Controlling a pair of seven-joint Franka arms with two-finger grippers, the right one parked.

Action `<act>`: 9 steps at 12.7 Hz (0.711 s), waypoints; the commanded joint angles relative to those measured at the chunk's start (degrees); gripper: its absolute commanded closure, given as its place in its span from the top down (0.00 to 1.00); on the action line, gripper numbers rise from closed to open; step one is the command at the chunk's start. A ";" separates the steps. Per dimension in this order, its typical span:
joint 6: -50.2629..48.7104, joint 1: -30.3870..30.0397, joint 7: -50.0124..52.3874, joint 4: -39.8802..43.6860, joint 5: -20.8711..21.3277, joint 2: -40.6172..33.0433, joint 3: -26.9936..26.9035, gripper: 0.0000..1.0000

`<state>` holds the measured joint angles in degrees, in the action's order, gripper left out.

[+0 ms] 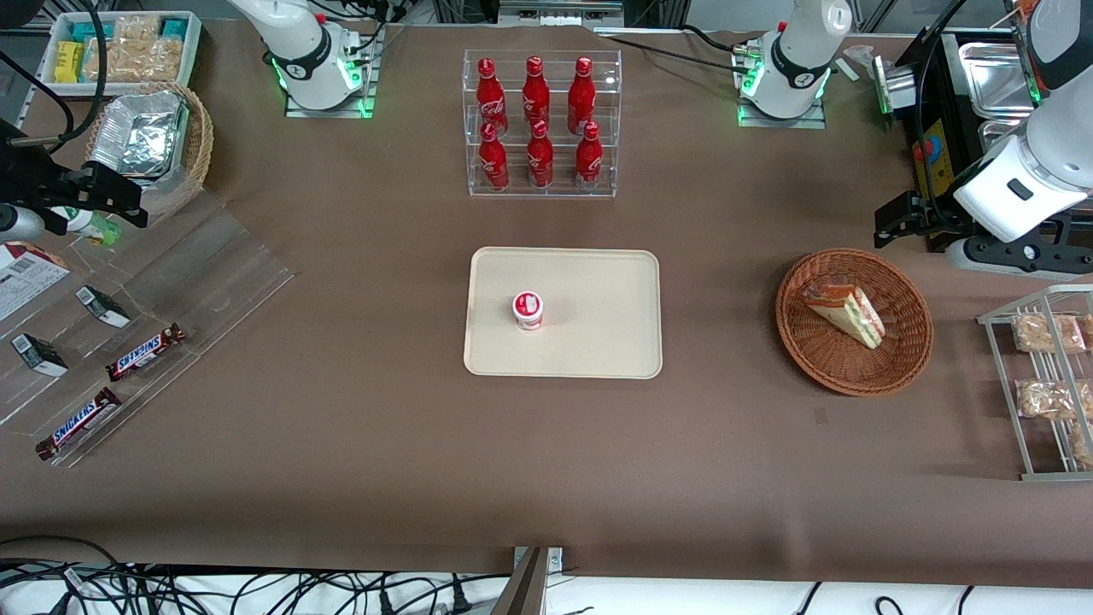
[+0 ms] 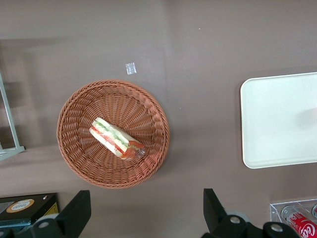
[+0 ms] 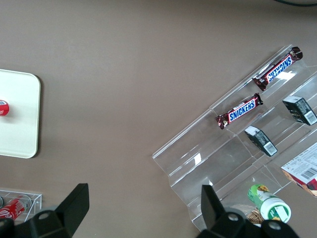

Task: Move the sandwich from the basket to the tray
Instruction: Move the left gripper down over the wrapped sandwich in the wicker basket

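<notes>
The sandwich point(image 1: 845, 312) point(image 2: 116, 139), a clear-wrapped white wedge with green and red filling, lies in the round reddish-brown wicker basket point(image 1: 854, 376) point(image 2: 114, 94) toward the working arm's end of the table. My gripper point(image 1: 892, 229) point(image 2: 143, 210) hangs open and empty above the table, just off the basket's rim and farther from the front camera than the basket. The cream tray point(image 1: 598, 342) point(image 2: 277, 119) lies flat at the table's middle, with a small red-and-white cup point(image 1: 528, 310) standing on it.
A clear rack of red bottles point(image 1: 540, 124) stands farther back than the tray. A wire rack with bagged snacks point(image 1: 1046, 384) sits beside the basket. Metal trays point(image 1: 995, 77) lie near the working arm. A clear display with Snickers bars point(image 1: 145, 350) lies toward the parked arm's end.
</notes>
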<state>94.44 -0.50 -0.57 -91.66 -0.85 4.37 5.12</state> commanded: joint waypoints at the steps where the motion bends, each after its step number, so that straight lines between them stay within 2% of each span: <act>1: 0.13 -0.12 -1.28 -0.10 1.20 0.11 -0.11 1.00; 5: 0.22 -0.99 0.65 -0.62 1.55 0.29 -0.11 1.00; 9: 3.10 -3.46 6.26 -5.18 1.56 0.64 -0.11 1.00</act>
<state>95.06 -3.01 2.54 -93.87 -0.61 5.37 4.74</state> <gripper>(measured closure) 0.000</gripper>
